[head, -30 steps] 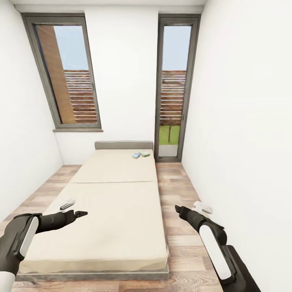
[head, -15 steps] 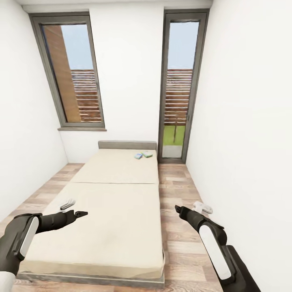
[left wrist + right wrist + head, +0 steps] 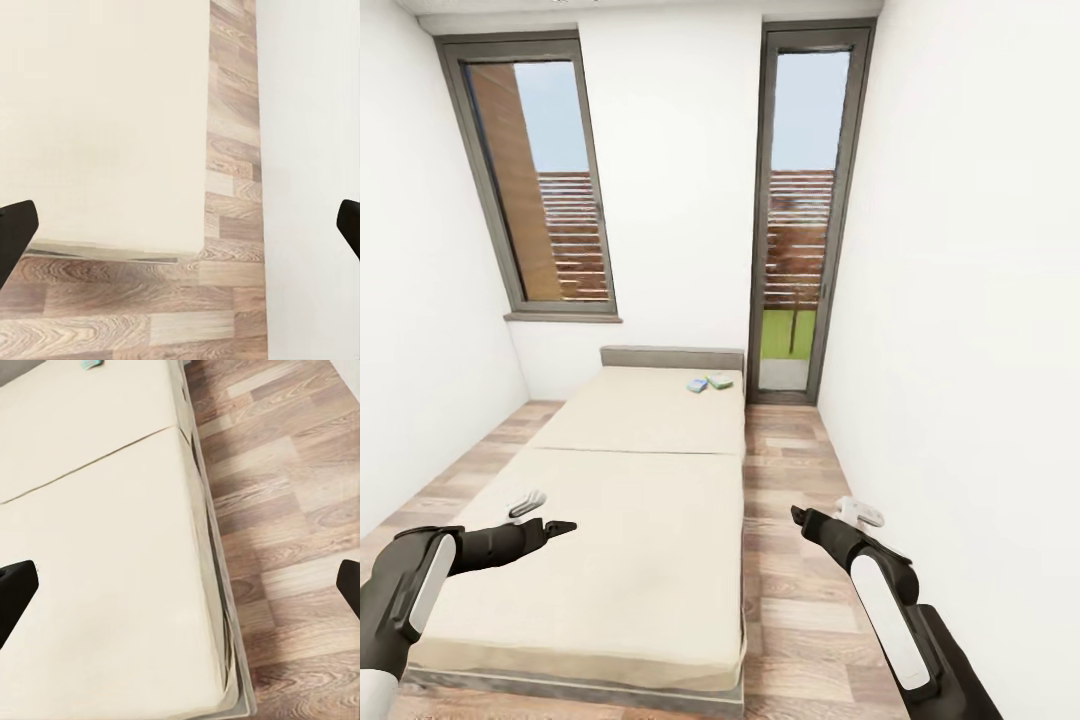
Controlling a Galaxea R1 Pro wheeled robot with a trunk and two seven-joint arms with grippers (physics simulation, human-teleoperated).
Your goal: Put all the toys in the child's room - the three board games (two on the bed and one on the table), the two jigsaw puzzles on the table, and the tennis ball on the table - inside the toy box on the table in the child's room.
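The cream bed [image 3: 635, 500] carries two board games [image 3: 709, 382] near its headboard [image 3: 671, 357] — side by side.

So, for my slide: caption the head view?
Both open grippers hover at the bed foot; two board games lie near its headboard.

Left gripper [image 3: 560, 524] and right gripper [image 3: 796, 516] extended forward, jaws spread, holding nothing

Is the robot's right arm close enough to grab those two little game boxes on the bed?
Probably not. The two board games lie at the bed's far end by the headboard, while the right tool hangs open over the floor near the foot end.
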